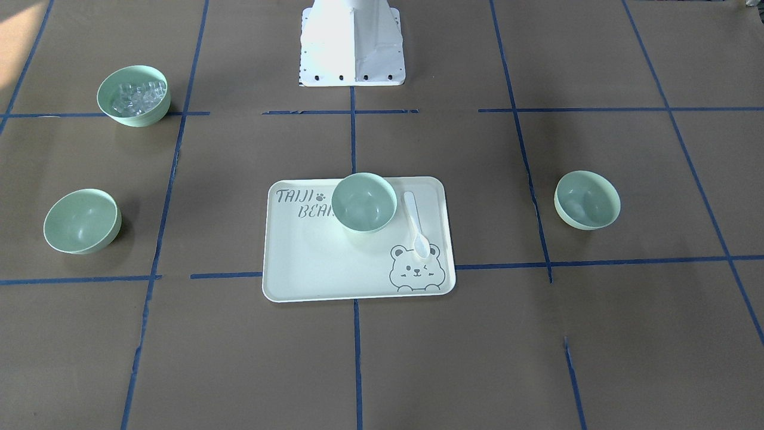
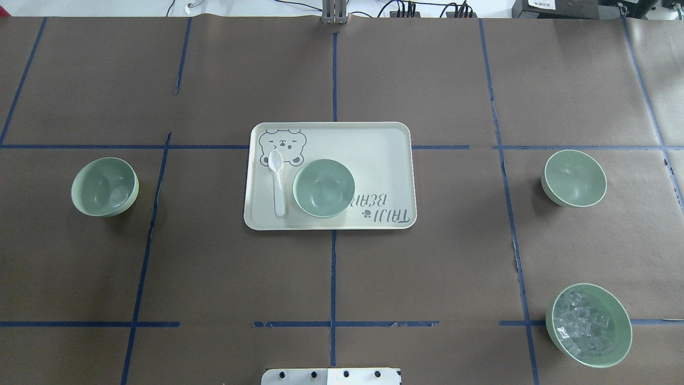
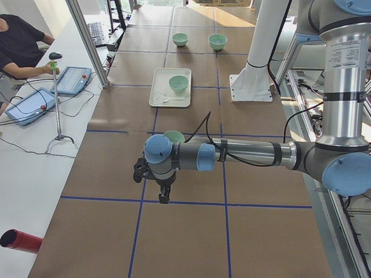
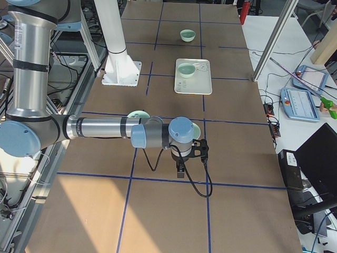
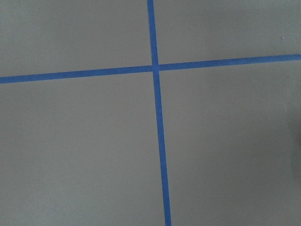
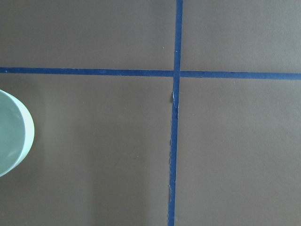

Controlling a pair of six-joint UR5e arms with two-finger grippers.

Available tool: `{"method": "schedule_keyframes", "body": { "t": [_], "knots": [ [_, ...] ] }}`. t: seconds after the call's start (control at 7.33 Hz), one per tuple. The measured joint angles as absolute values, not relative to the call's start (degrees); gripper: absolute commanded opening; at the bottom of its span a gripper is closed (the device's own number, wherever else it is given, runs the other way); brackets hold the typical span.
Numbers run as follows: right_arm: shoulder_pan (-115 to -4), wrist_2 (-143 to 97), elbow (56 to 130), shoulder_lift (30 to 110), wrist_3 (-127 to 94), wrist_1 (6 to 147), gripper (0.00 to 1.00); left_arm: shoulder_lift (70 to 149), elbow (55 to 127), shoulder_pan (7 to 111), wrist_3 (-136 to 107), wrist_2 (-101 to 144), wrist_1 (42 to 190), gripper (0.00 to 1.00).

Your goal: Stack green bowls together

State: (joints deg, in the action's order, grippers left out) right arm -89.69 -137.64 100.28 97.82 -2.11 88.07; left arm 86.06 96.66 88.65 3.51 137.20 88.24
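Three plain mint-green bowls stand apart. One (image 2: 324, 187) sits on the bear-print tray (image 2: 374, 144), also in the front view (image 1: 364, 202). One (image 2: 105, 186) stands on the robot's left (image 1: 587, 199). One (image 2: 574, 177) stands on its right (image 1: 82, 221), and its rim shows in the right wrist view (image 6: 11, 136). My left gripper (image 3: 164, 195) hangs over bare table just beyond the left bowl (image 3: 174, 136). My right gripper (image 4: 180, 171) hangs beside the right bowl (image 4: 195, 129). Both show only in side views, so I cannot tell whether they are open or shut.
A green bowl of clear ice-like cubes (image 2: 588, 325) stands near the robot's right front (image 1: 133, 95). A white spoon (image 2: 277, 182) lies on the tray beside the bowl. Blue tape lines cross the brown table. An operator (image 3: 20, 46) sits at the far side.
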Motion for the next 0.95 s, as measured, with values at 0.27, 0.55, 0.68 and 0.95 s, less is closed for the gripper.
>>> {"method": "schedule_keyframes", "body": {
  "t": [0.27, 0.55, 0.68, 0.95],
  "knots": [
    [-89.7, -137.5, 100.4, 97.7, -2.5, 88.0, 1.0, 86.4, 97.6, 88.6, 3.3, 137.2, 88.2, 1.0],
    [-89.6, -137.4, 100.6, 97.3, -2.8, 87.7, 1.0, 87.8, 100.1, 87.4, 0.4, 137.1, 89.8, 1.0],
    [-89.6, -137.4, 100.7, 97.2, -2.8, 87.4, 1.0, 88.3, 101.4, 85.5, -4.1, 137.1, 92.5, 1.0],
    [-89.4, -137.5, 100.9, 97.1, -2.9, 87.2, 1.0, 88.6, 103.6, 79.3, -18.3, 137.1, 100.1, 1.0]
  ]
}}
